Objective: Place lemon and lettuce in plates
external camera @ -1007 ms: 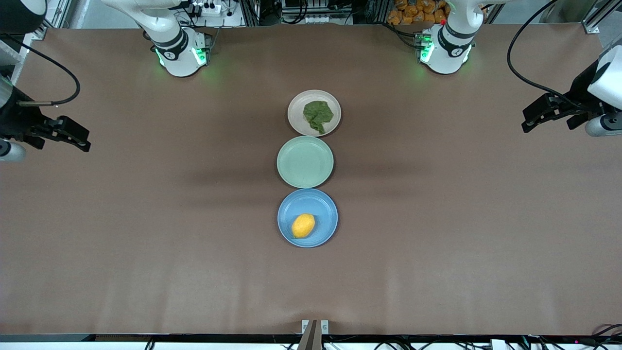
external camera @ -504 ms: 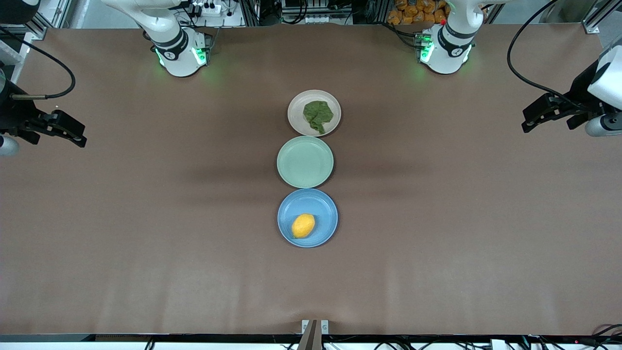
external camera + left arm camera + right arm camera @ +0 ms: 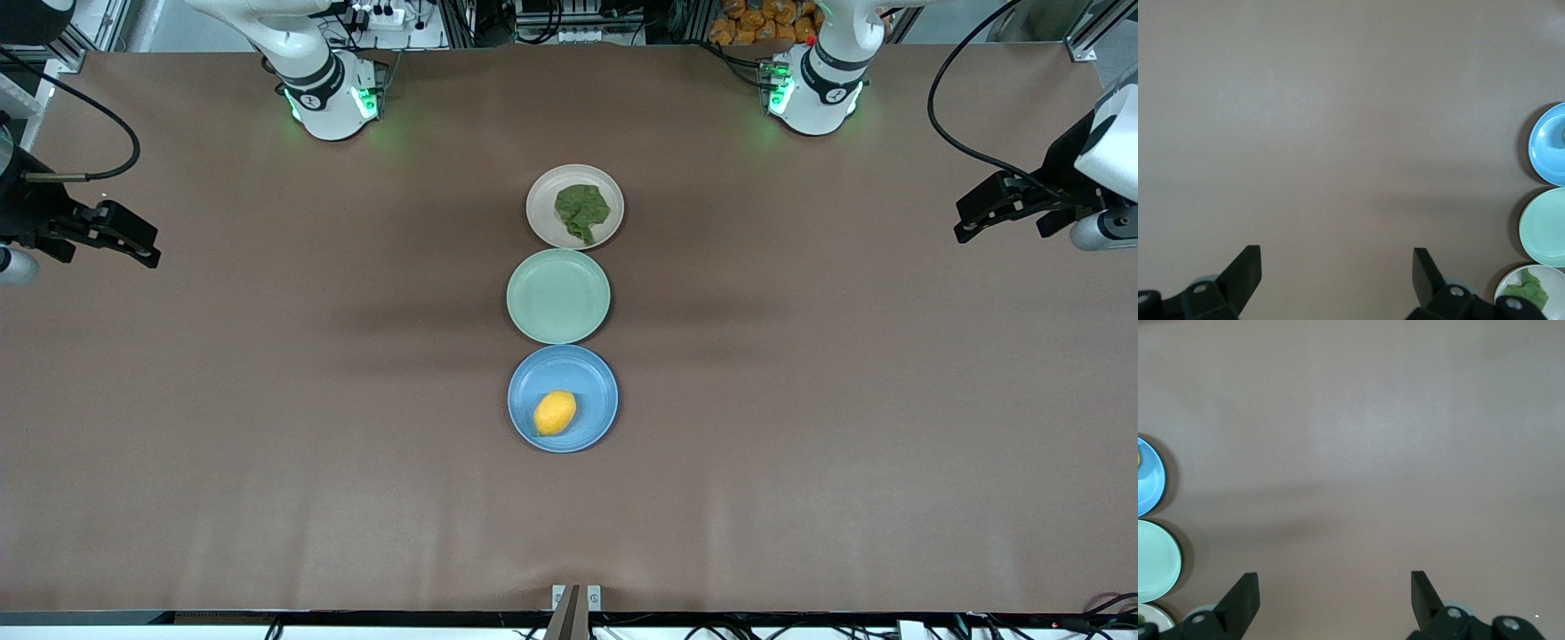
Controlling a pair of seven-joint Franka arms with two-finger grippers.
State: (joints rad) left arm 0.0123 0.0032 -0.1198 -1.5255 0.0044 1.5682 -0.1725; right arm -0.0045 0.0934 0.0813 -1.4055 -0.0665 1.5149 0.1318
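The yellow lemon lies in the light blue plate, the plate nearest the front camera. The dark green lettuce lies in the pinkish-beige plate, the plate nearest the robot bases. My right gripper is open and empty over bare table at the right arm's end. My left gripper is open and empty over bare table at the left arm's end. The left wrist view shows its open gripper, the blue plate and the lettuce. The right wrist view shows its open gripper and the blue plate.
A pale green plate with nothing in it sits between the two task plates; it also shows in the left wrist view and the right wrist view. The brown table spreads wide on both sides of the plate row.
My right gripper has moved a little toward the robot bases' edge of the table and settled. The left arm, plates, lemon and lettuce have not moved.
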